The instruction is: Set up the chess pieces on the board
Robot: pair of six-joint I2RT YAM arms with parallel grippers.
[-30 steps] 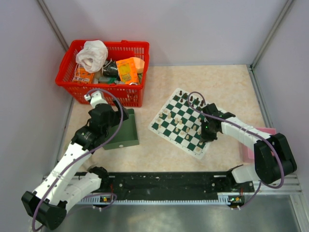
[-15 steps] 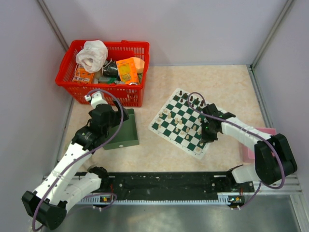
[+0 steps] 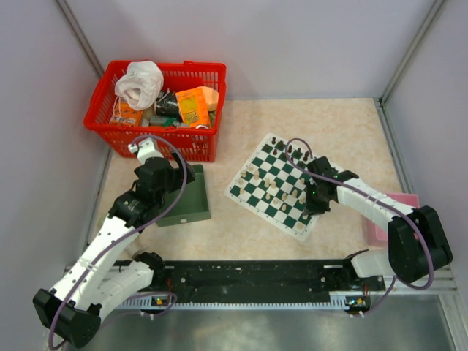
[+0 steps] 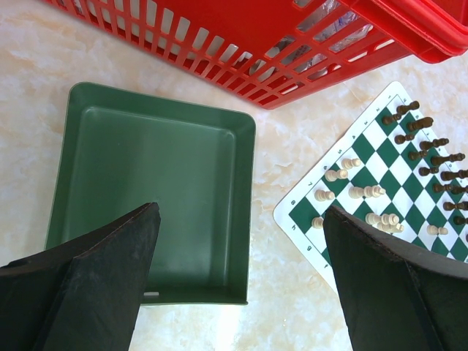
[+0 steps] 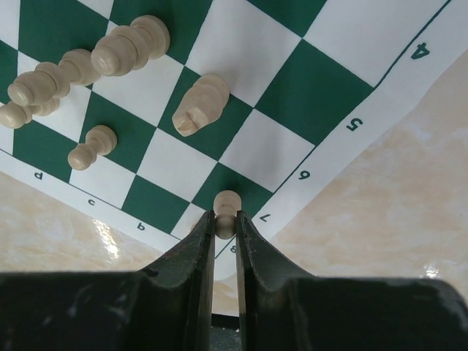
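Observation:
The board (image 3: 257, 191) lies tilted on the table right of centre, with black chess pieces (image 4: 423, 139) along its far side and cream-white ones (image 4: 365, 191) scattered nearer. My right gripper (image 3: 315, 197) hangs low over the board's near right corner. It is shut on a cream-white pawn (image 5: 227, 207) above a green corner square of the board (image 5: 292, 95). A cream knight (image 5: 201, 104) stands upright close by, beside a standing pawn (image 5: 92, 146). My left gripper (image 4: 240, 212) is open and empty above the green tray (image 4: 146, 175).
A red basket (image 3: 157, 102) full of clutter stands at the back left, just behind the green tray (image 3: 191, 201). A pink container (image 3: 379, 227) sits at the right edge behind the right arm. Walls close in on the left, the back and the right.
The right arm's elbow has shifted slightly right and down while its gripper stays over the same corner of the board. The left arm has not moved.

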